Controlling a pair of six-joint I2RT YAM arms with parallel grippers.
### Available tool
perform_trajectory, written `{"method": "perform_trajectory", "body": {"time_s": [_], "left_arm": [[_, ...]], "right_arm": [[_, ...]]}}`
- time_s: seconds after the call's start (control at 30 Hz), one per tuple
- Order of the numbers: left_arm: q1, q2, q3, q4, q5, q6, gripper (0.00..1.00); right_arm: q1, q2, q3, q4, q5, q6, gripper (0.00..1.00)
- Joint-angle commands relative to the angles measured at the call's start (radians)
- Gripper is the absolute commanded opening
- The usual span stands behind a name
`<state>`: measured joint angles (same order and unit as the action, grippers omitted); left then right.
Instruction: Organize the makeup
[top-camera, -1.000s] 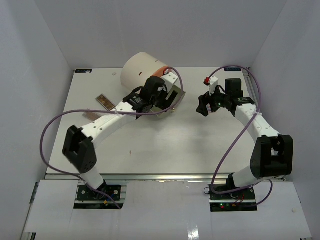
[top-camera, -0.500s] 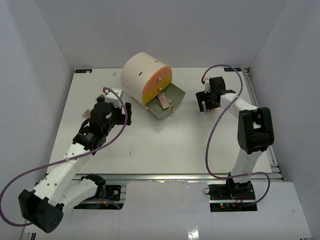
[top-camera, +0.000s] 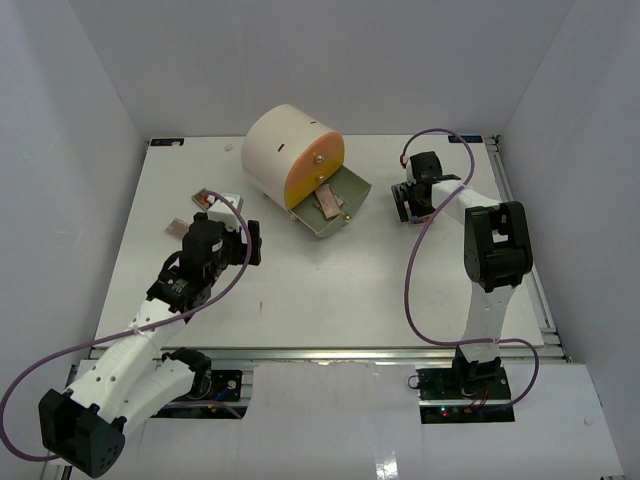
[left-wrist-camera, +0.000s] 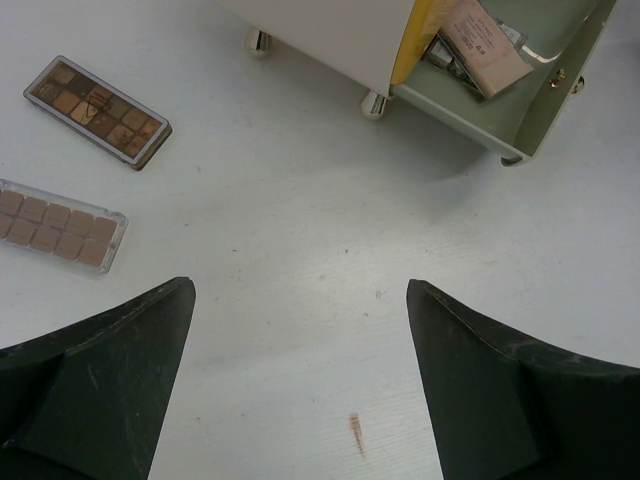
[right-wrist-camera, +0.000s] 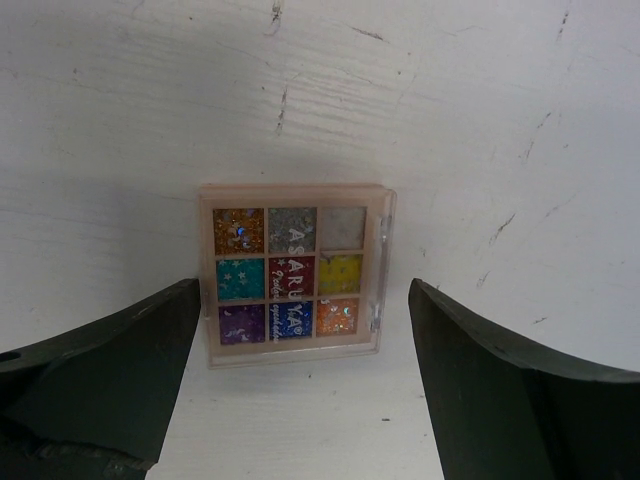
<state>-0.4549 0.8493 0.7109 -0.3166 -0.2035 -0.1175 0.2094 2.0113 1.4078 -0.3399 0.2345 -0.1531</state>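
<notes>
The makeup lies in three places. A square colour palette (right-wrist-camera: 290, 275) with glitter shades rests flat on the table between the fingers of my right gripper (right-wrist-camera: 305, 285), which is open and not touching it. My left gripper (left-wrist-camera: 298, 290) hangs open over bare table. Ahead of it to the left lie a dark-framed brown palette (left-wrist-camera: 97, 111) and a pinkish-tan palette (left-wrist-camera: 55, 226). The open green drawer (left-wrist-camera: 520, 110) holds a tan flat palette (left-wrist-camera: 485, 50). From above, the left gripper (top-camera: 250, 243) is left of the drawer and the right gripper (top-camera: 408, 207) right of it.
The cream cylindrical drawer unit (top-camera: 280, 150) with its orange front stands at the back centre, its drawer (top-camera: 345, 205) pulled out toward me. A small red smear (left-wrist-camera: 355, 435) marks the table. White walls close in the table on three sides.
My left arm has pulled away from the drawer and swung to the left near side, empty. My right gripper has moved back and settled over the square palette. Both stay open.
</notes>
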Motion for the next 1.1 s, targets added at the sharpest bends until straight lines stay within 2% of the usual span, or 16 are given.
{"method": "perform_trajectory", "body": {"time_s": [0.0,0.2,0.37,0.57,0.73,0.77,0.93,1.07], "left_arm": [[0.002,-0.004,0.008,0.01,0.008,-0.01,0.98],[0.002,-0.003,0.007,0.01,0.009,-0.01,0.98],[0.004,-0.004,0.007,0.009,0.01,-0.007,0.98],[0.004,-0.008,0.006,0.01,0.007,-0.007,0.98],[0.004,-0.009,0.007,0.008,0.013,-0.008,0.98],[0.004,-0.009,0.007,0.008,0.014,-0.01,0.98],[0.004,-0.004,0.007,0.008,0.018,-0.008,0.98],[0.004,0.002,0.007,0.008,0.013,-0.01,0.98]], "right_arm": [[-0.026,0.018,0.014,0.013,-0.05,-0.022,0.92],[-0.078,0.024,0.0,0.012,-0.2,-0.019,1.0],[-0.084,0.023,-0.021,0.012,-0.271,-0.013,0.83],[-0.084,0.008,-0.034,0.014,-0.274,-0.01,0.65],[-0.079,-0.07,-0.077,0.057,-0.279,-0.038,0.35],[-0.072,-0.115,-0.098,0.068,-0.285,-0.05,0.32],[0.034,-0.365,-0.252,0.213,-0.403,-0.147,0.31],[0.144,-0.474,-0.246,0.252,-0.446,-0.184,0.29]]}}
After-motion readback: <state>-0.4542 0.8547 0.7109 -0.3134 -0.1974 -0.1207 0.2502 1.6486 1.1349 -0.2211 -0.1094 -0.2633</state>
